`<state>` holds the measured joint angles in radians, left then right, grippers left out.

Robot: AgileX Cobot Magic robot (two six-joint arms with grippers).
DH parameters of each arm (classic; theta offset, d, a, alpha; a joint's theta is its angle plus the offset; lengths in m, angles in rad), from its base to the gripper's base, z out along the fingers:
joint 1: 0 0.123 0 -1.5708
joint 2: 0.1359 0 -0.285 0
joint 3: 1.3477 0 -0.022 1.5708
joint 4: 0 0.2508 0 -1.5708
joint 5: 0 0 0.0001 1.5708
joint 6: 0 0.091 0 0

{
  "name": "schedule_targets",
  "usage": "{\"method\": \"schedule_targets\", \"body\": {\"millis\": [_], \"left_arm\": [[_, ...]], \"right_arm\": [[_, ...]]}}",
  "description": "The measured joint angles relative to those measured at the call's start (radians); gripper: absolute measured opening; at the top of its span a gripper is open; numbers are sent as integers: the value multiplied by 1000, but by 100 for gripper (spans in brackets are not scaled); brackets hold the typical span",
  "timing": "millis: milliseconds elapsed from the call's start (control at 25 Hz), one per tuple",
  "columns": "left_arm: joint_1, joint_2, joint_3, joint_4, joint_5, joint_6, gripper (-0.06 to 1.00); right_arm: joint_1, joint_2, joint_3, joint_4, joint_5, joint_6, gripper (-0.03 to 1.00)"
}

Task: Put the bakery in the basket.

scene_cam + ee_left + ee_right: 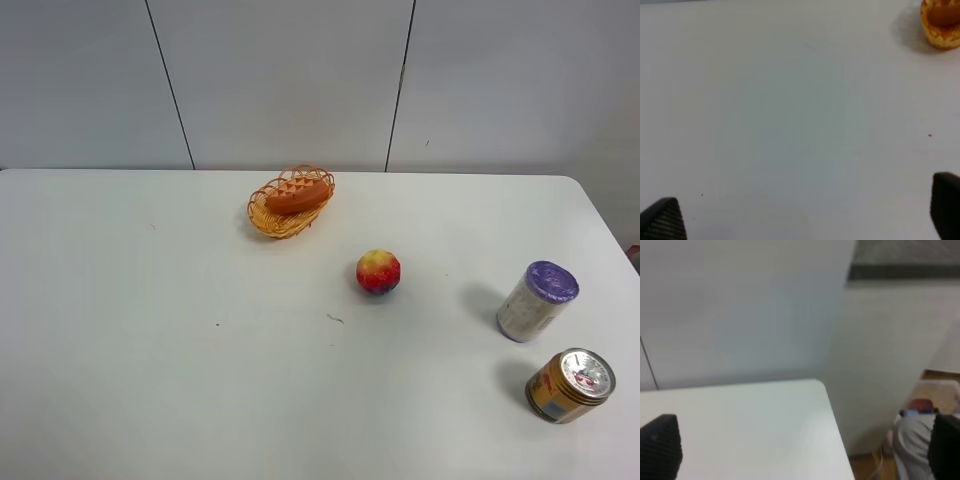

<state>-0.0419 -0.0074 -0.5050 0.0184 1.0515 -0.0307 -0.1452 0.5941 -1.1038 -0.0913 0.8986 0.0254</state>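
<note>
The orange-brown waffle [297, 195] lies inside the tan woven basket [268, 222] at the back middle of the white table. Both also show in a corner of the left wrist view, the basket [940, 37] with the waffle [944, 14] in it, far from the fingers. Neither arm shows in the exterior high view. My left gripper [807, 215] is open and empty over bare table, with only its dark fingertips [662, 220] showing. My right gripper [802, 450] is open and empty, held high and facing the table's far right corner.
A red-yellow fruit ball [378, 271] sits in the middle of the table. A purple-lidded white can [537, 301] and an orange can [570, 385] stand at the right front. The table's right edge [837, 425] drops to the floor.
</note>
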Motion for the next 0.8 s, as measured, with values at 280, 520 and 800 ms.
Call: {"method": "schedule_targets", "body": {"millis": [280, 520, 800], "left_arm": [[0, 0, 0, 0, 0, 0, 100], [0, 0, 0, 0, 0, -1, 100], [0, 0, 0, 0, 0, 0, 100]], "right_arm": [[-21, -566, 467, 104, 39, -61, 99], [-22, -591, 555, 124, 164, -80, 99], [-22, -596, 622, 151, 160, -83, 99]]}}
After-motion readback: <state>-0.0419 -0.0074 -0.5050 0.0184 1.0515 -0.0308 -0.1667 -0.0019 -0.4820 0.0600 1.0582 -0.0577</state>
